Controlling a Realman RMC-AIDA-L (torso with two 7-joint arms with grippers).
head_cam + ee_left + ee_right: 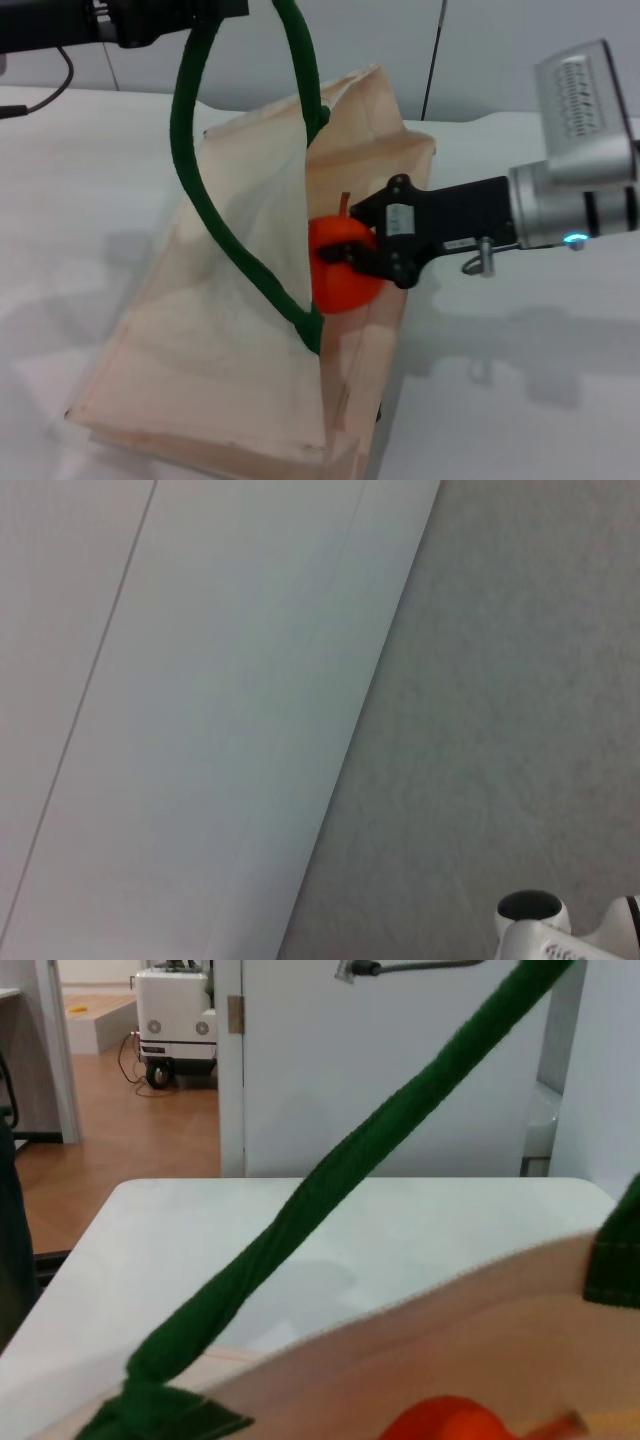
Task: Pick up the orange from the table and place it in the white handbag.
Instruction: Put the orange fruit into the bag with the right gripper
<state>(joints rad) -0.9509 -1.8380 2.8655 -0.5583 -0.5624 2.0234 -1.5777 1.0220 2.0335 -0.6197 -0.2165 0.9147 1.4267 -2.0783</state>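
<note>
The orange (pixel 335 285) is bright orange-red with a thin dark stem, and my right gripper (pixel 350 255) is shut on it. It hangs in the open mouth of the white handbag (pixel 220 350), between the near fabric wall and the far one. One thick green handle (pixel 190 150) rises in a loop to my left gripper (pixel 215 12) at the top edge of the head view. In the right wrist view the orange (pixel 450 1422) shows below the bag's rim (pixel 450 1305), with the handle (pixel 350 1170) crossing in front. The left wrist view shows a white surface beside a grey one, with part of my arm in the bottom corner.
The handbag lies on the white table (pixel 80 200), which spreads out on both sides of it. Beyond the table's far edge (pixel 200 1185) are a door and a white machine (pixel 175 1020) on the floor.
</note>
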